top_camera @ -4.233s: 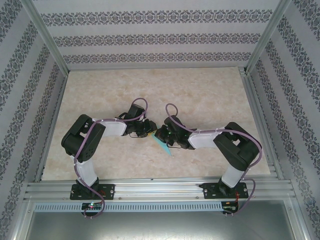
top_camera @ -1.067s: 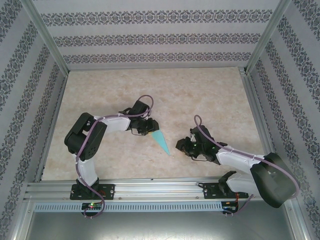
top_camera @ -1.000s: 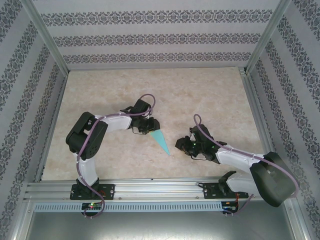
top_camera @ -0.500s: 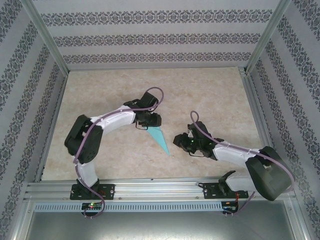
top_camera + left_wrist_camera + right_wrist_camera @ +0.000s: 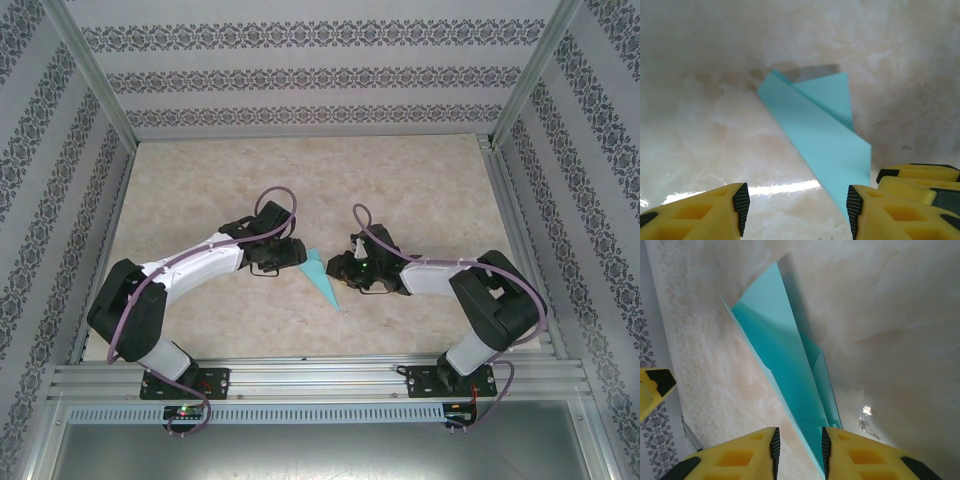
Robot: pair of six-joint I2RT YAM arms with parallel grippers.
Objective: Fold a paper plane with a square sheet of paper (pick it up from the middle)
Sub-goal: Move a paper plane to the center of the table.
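A small teal-turquoise paper plane (image 5: 321, 278), folded into a narrow pointed dart, lies on the beige marble-patterned tabletop (image 5: 420, 190) just below the centre of the overhead frame, its broad end toward the top and its point angled to the lower right. Two black-and-white arms reach in from either side: the left gripper (image 5: 299, 257) sits just beside the plane's broad end, the right gripper (image 5: 339, 272) just beside its right edge. In the left wrist view, that gripper's yellow fingers (image 5: 725, 212) stand wide apart along the bottom of the frame, clamping nothing, while the plane runs from upper centre down toward the lower-right finger. In the right wrist view, the yellow fingers (image 5: 740, 457) are narrowly parted with the plane's narrow end between them; the plane tapers from upper left down beside the lower-right finger, unclamped.
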